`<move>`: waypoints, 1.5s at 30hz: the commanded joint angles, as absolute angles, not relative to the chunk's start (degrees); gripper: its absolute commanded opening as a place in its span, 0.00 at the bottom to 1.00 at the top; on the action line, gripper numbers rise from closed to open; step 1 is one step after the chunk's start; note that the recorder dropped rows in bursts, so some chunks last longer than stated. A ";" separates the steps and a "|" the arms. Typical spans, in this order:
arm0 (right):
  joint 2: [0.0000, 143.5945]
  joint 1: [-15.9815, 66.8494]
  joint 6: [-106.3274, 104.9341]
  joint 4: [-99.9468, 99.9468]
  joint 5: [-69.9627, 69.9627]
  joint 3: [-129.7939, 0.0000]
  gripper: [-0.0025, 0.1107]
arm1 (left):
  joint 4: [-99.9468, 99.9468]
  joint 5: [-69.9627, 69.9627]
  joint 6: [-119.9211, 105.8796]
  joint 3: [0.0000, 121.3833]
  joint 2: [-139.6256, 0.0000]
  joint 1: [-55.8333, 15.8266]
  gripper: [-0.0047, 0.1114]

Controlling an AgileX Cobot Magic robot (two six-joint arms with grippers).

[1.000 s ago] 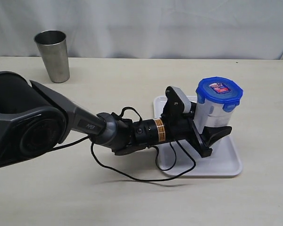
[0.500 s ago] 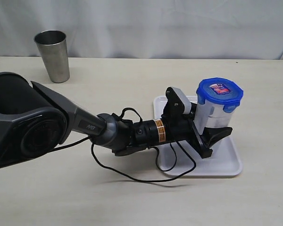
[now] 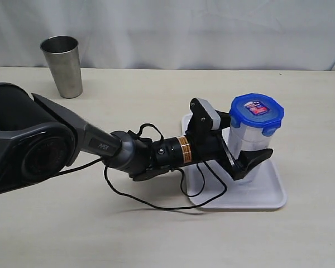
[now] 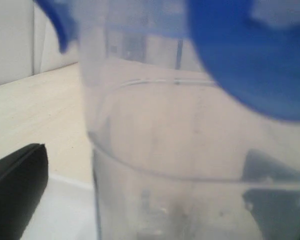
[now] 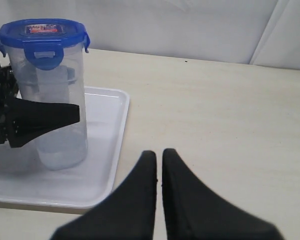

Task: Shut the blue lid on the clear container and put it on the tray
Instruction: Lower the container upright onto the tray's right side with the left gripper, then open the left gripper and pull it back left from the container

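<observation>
The clear container (image 3: 247,137) stands upright on the white tray (image 3: 262,192), and the blue lid (image 3: 257,110) sits on its top. My left gripper (image 3: 257,146) reaches in from the left and straddles the container's lower half, open. In the left wrist view the container (image 4: 165,165) fills the frame, with a gap between its wall and one black finger (image 4: 17,192). My right gripper (image 5: 159,155) is shut and empty over the bare table, to the right of the tray (image 5: 107,135) and the lidded container (image 5: 57,100). It is out of the exterior view.
A steel cup (image 3: 62,66) stands at the far left of the table. The left arm and its loose black cable (image 3: 156,207) lie across the table's middle, up to the tray's left edge. A white curtain backs the table.
The left gripper's jaws have widened off the container, and the arm has drawn back slightly to the left. The container stays upright on the tray. The right gripper has stayed shut.
</observation>
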State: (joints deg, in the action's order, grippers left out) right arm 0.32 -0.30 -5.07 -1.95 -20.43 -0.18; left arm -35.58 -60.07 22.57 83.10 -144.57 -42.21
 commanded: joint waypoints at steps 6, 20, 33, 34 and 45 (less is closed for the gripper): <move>0.00 -0.56 -5.05 -1.92 -19.88 0.00 0.06 | -44.52 -58.90 22.88 83.47 -144.33 -40.02 0.89; 0.00 -0.56 -5.05 -1.92 -19.88 0.00 0.06 | -55.61 -58.79 32.06 83.47 -144.11 -34.93 0.89; 0.00 -0.56 -5.05 -1.92 -19.88 0.00 0.06 | -73.16 -59.03 43.33 83.47 -141.35 -28.70 0.89; 0.00 -0.56 -5.05 -1.92 -19.88 0.00 0.06 | -74.27 -58.75 44.10 83.47 -140.70 -28.35 0.89; 0.00 -0.56 -5.05 -1.92 -19.88 0.00 0.06 | -94.89 -42.56 65.29 83.47 -130.20 -23.90 0.60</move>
